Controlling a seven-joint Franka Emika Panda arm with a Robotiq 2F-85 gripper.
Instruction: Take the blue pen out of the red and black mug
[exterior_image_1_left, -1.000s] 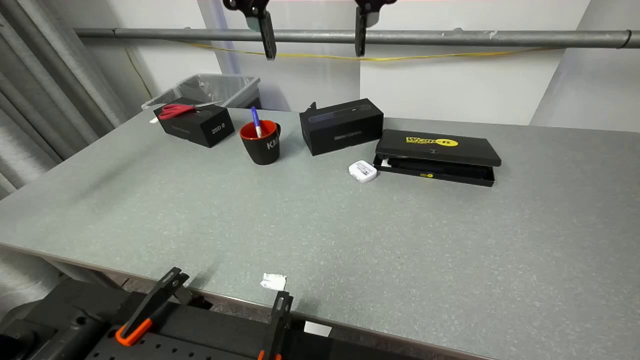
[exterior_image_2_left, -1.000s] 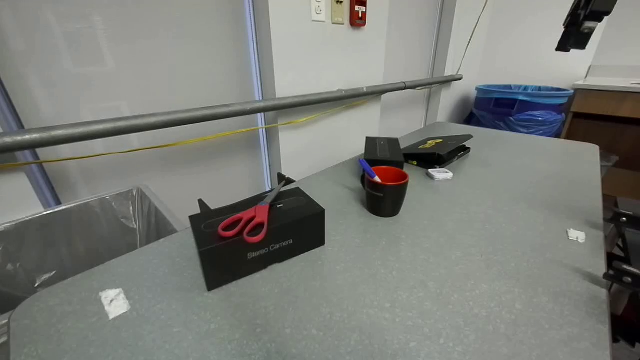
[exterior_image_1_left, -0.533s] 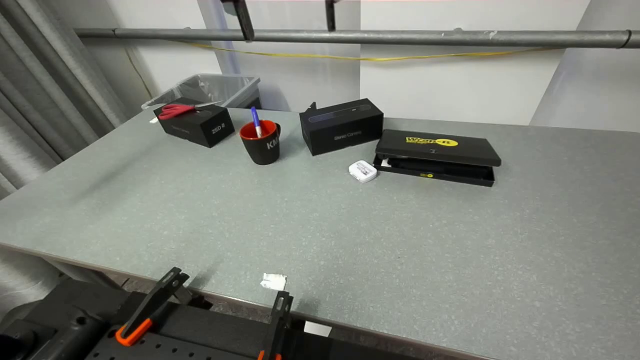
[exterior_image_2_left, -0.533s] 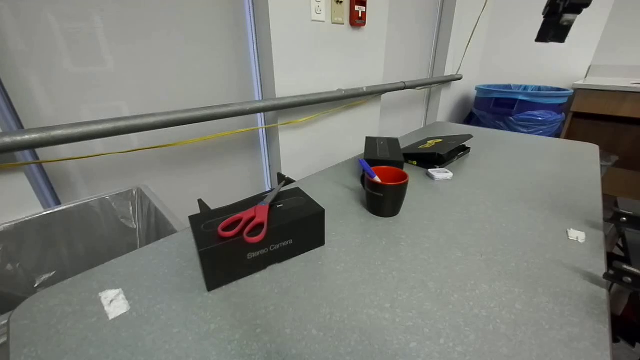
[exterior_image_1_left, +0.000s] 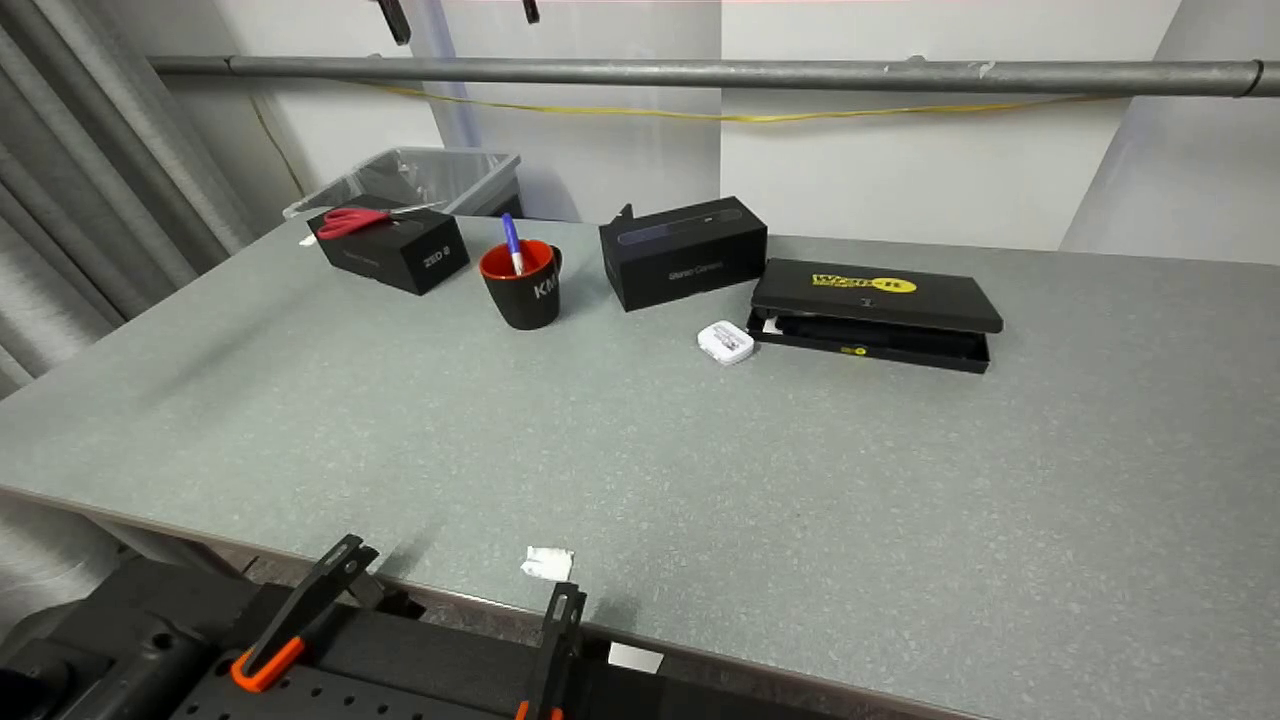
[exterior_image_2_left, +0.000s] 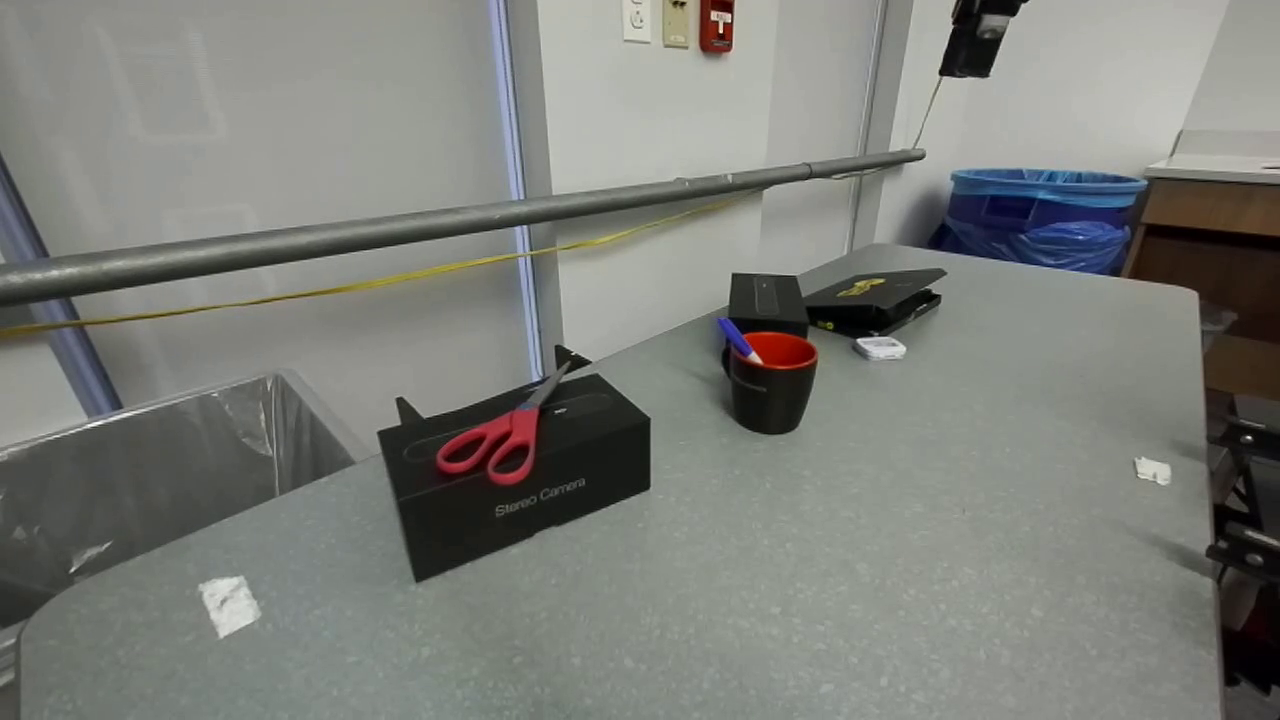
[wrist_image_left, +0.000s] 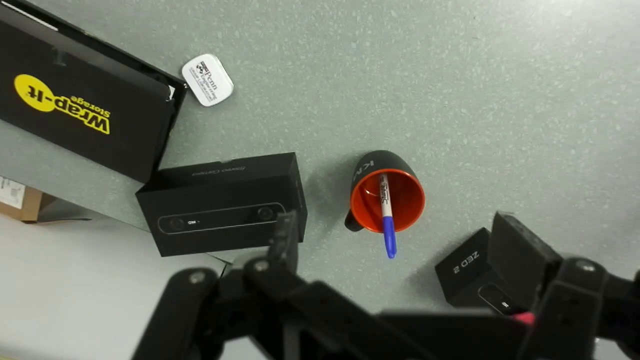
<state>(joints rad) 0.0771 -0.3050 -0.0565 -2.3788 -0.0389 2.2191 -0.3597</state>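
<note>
The mug (exterior_image_1_left: 524, 304) is black outside and red inside and stands upright on the table, also in an exterior view (exterior_image_2_left: 775, 398) and the wrist view (wrist_image_left: 410, 200). The blue pen (exterior_image_1_left: 512, 240) leans in it, blue cap up past the rim, white barrel inside; it also shows in an exterior view (exterior_image_2_left: 738, 340) and the wrist view (wrist_image_left: 389, 232). My gripper (wrist_image_left: 398, 225) is open and empty, high above the table. In the wrist view the pen's cap lies between its spread fingers, well below them. Only the fingertips show in an exterior view (exterior_image_1_left: 463, 20); it also shows in an exterior view (exterior_image_2_left: 975, 45).
Black boxes flank the mug: a camera box (exterior_image_1_left: 685, 255) and another box (exterior_image_1_left: 395, 250) with red scissors (exterior_image_2_left: 510, 440) on top. A small white case (exterior_image_1_left: 725, 342) and a half-open black case (exterior_image_1_left: 875, 310) stand farther along. A grey pipe (exterior_image_1_left: 850, 76) runs along the wall.
My gripper has moved left and up in one exterior view, and left toward the mug in the other exterior view. The fingertips appear closer together there. The mug and pen have not moved.
</note>
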